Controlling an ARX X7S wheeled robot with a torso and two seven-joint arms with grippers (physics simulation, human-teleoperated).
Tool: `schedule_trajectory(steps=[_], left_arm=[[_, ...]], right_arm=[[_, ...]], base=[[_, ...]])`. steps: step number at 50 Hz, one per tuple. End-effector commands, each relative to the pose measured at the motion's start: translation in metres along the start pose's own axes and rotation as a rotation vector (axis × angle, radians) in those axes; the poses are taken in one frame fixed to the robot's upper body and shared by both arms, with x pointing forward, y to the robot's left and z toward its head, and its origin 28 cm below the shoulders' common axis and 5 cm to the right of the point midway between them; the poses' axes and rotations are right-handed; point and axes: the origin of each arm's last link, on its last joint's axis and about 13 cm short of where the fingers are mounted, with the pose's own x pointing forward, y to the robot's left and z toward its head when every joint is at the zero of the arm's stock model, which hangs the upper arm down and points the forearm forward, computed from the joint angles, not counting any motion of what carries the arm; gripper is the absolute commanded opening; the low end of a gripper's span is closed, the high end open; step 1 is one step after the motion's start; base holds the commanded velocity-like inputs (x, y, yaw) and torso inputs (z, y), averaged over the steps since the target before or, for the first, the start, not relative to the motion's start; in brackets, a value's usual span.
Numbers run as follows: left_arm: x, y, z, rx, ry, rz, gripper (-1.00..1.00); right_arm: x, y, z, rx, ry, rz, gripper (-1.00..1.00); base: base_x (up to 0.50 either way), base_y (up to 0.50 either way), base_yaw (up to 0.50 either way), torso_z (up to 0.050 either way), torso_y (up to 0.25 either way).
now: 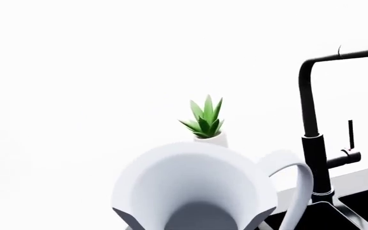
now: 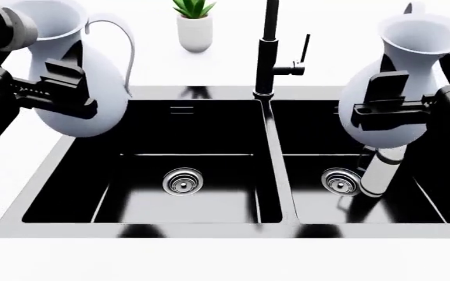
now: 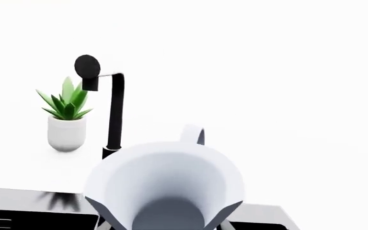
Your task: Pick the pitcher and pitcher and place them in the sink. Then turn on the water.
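A white surface [image 2: 225, 257] carries a black double-basin sink [image 2: 276, 170] with a thin steel rim, each basin with a round chrome drain. A tall black tap [image 2: 267, 50] rises from the far rim at the divider between the basins, with a thin lever on its right side.

The fatter pitcher [image 2: 84, 76] hangs upright in the air over the sink's far left corner, its loop handle turned to the right. The left gripper [image 2: 61, 88] has its fingers clamped on the belly of this jug. In the left wrist view its open mouth fills the lower part, with the handle curving beside the tap.

The slimmer-necked pitcher [image 2: 401, 76] hangs upright over the right basin's right side, its flared mouth up and its handle on the far side. The right gripper [image 2: 389, 105] has its fingers pressed on this jug's belly.

A slim white bottle [image 2: 381, 172] stands in the right basin just below that jug, beside the right drain.

A small white pot with a green plant [image 2: 194, 26] sits on the surface beyond the sink, left of the tap.
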Motion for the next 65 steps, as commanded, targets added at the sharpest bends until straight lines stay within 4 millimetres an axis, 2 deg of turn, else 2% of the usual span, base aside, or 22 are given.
schedule_trajectory(steps=[1,10,38,47,54,65], left_arm=[[0.005,0.007,0.012,0.004,-0.017,0.035,-1.0],[0.007,0.007,0.013,0.006,-0.016,0.035,-1.0],[0.007,0.008,0.01,0.0,-0.011,0.038,-1.0],[0.007,0.008,0.007,-0.003,-0.006,0.038,-1.0],[0.006,0.008,0.006,-0.007,-0.004,0.038,-1.0],[0.006,0.007,0.004,-0.008,0.0,0.036,-1.0]], right_arm=[[0.005,-0.009,0.012,-0.002,-0.019,-0.028,-1.0],[0.008,-0.011,0.013,0.006,-0.007,-0.038,-1.0],[0.007,-0.01,0.01,0.009,-0.002,-0.04,-1.0],[0.003,-0.009,0.009,0.007,-0.012,-0.033,-1.0],[0.002,-0.01,0.004,0.003,0.002,-0.041,-1.0],[0.006,-0.01,-0.015,0.022,0.051,-0.045,-1.0]], base=[[0.0,0.0,0.0,0.0,0.0],[0.06,0.0,0.0,0.0,0.001],[0.42,0.0,0.0,0.0,0.002],[0.01,0.0,0.0,0.0,0.001],[0.0,0.0,0.0,0.001,0.0],[0.0,0.0,0.0,0.0,0.001]])
